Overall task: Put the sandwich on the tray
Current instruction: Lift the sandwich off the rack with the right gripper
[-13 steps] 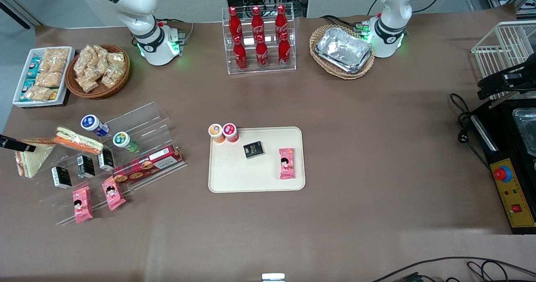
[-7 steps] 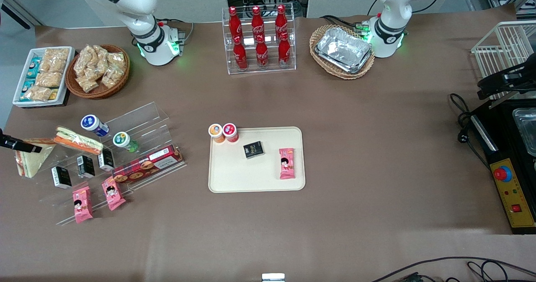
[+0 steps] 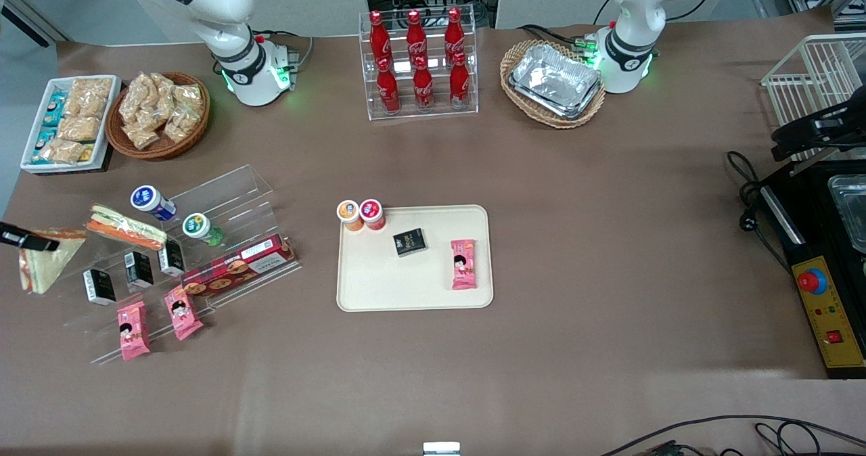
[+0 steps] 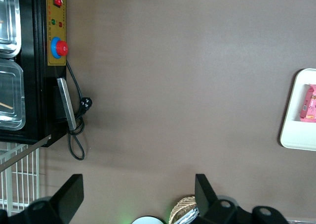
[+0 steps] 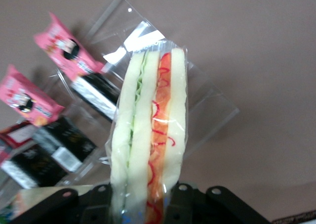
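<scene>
Right gripper (image 3: 26, 241) hangs at working arm's end of table, above the clear acrylic rack (image 3: 189, 253), jaws clamped on the sandwich (image 3: 42, 261); in wrist view the wedge (image 5: 148, 140) stands betw. the jaws, filling edge facing cam, wrapper held at its base. Sandwich is off the table, hanging under the jaws, well apart from the tray (image 3: 379, 287), which lies mid-table toward parked arm's end from the jaws. 2nd sandwich (image 3: 125, 227) lies on rack just beside the jaws. Tray carries a black box (image 3: 410, 241) & pink snack pack (image 3: 463, 264). Table is covered in brown paper (image 3: 609, 239); cola bottles (image 3: 416, 60) in clear stand farther from front cam
</scene>
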